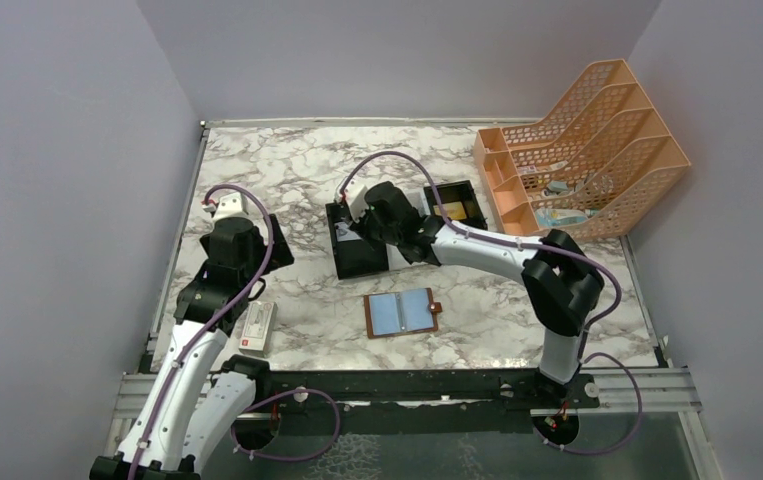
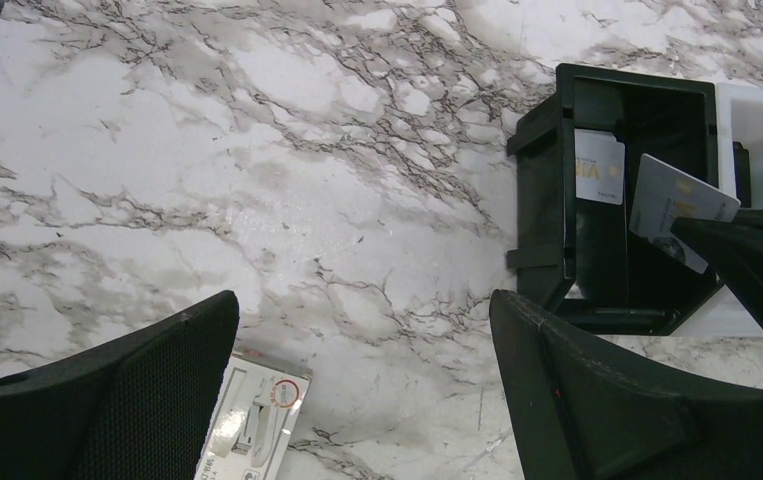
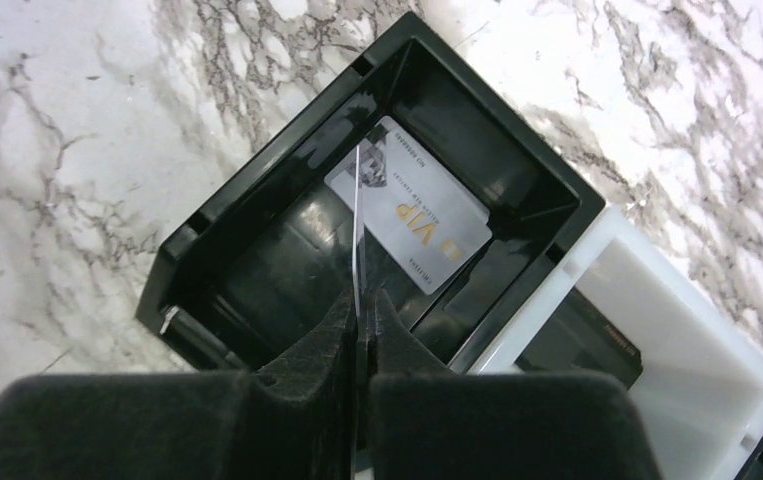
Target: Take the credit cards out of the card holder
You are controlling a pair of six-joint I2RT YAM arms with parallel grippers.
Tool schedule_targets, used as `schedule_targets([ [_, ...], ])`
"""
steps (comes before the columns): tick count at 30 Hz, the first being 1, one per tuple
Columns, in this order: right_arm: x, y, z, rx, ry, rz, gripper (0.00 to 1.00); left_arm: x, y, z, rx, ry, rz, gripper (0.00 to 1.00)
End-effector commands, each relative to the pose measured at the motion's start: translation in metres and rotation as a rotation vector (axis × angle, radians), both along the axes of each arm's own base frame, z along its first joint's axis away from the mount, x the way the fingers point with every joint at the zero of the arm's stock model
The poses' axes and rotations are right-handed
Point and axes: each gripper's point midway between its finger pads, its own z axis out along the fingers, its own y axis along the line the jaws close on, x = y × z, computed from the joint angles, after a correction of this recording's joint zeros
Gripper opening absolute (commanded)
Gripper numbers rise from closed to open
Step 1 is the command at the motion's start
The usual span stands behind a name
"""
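Right arm (image 1: 497, 255): stretched from its base at the near right edge leftward across the marble table (image 1: 287, 160), with the wrist over the left black compartment of the tray (image 3: 257, 190).

Right gripper (image 3: 360, 300): jaws pressed together on a pale credit card (image 2: 677, 200), pinched by one edge. The card is tilted and hangs above the compartment.

Second card (image 3: 417, 215), marked VIP: flat on that compartment's floor.

Left arm (image 1: 197, 340): elbow bent, wrist over the table's left side.

Left gripper (image 2: 362, 300): fingers spread wide, nothing between them, bare marble below.

Card holder (image 1: 402, 313): open and flat near the front centre, pale blue pockets up, well apart from both grippers.

White box (image 1: 257, 325) with red mark: on the table just beside the left arm.
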Motion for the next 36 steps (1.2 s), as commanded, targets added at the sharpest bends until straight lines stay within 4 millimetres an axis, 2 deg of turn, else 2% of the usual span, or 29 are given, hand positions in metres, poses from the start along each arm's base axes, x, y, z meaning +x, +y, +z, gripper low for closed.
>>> schedule_targets([
  [1, 0.019, 0.013, 0.004, -0.048, -0.087, 0.025, 0.01, 0.0, 0.008, 0.004, 0.011, -0.028, 0.038, 0.99],
  [9, 0.046, 0.021, -0.014, -0.153, -0.16, 0.026, 0.02, -0.001, 0.011, 0.009, 0.013, -0.05, 0.054, 0.99],
  [16, 0.06, 0.017, -0.042, -0.258, -0.184, 0.0, 0.01, -0.002, 0.011, 0.01, 0.011, -0.057, 0.056, 0.99],
  [20, 0.05, 0.022, -0.061, -0.29, -0.148, 0.057, 0.02, -0.002, 0.012, 0.009, 0.013, -0.055, 0.057, 0.99],
  [24, 0.043, 0.021, -0.074, -0.317, -0.138, 0.072, 0.1, -0.002, 0.012, 0.008, 0.013, -0.051, 0.058, 0.99],
  [30, 0.034, 0.025, -0.084, -0.33, -0.121, 0.151, 0.15, -0.001, 0.01, 0.005, 0.013, -0.038, 0.049, 0.99],
  [34, 0.041, 0.021, -0.081, -0.349, -0.154, 0.119, 0.22, 0.0, 0.008, 0.004, 0.01, -0.032, 0.039, 0.99],
  [36, 0.041, 0.021, -0.077, -0.347, -0.172, 0.123, 0.22, 0.0, 0.007, 0.002, 0.01, -0.025, 0.034, 0.99],
])
